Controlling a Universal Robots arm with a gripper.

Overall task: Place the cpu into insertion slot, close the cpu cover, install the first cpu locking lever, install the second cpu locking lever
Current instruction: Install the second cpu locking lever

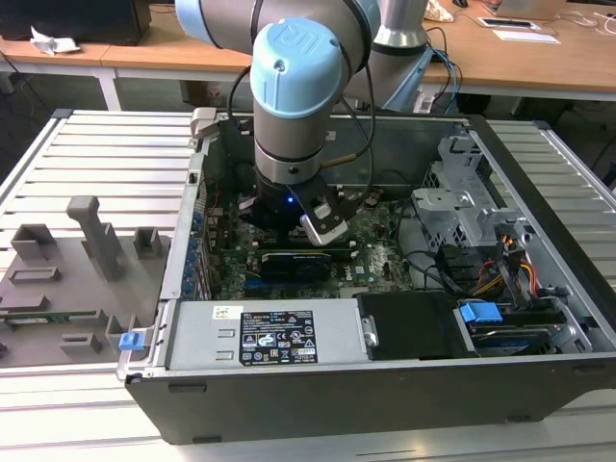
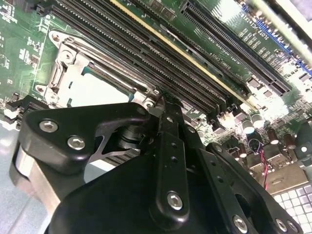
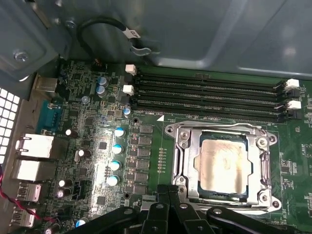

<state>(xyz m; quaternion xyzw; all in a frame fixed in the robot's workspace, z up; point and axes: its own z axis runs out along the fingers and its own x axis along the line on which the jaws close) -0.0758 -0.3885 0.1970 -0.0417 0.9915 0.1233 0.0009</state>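
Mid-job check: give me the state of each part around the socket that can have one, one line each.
cpu: seated flat in the socket.
cpu cover: closed down over the chip, which shows through its window.
memory slots: one stick fitted, the others bare.
end effector: low at the socket's edge, nothing visibly held.
computer case: side open, lying flat on the table.

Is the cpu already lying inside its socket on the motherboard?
Yes, in the first wrist view the cpu lies flat in the socket, with the metal frame of the cpu cover around it.
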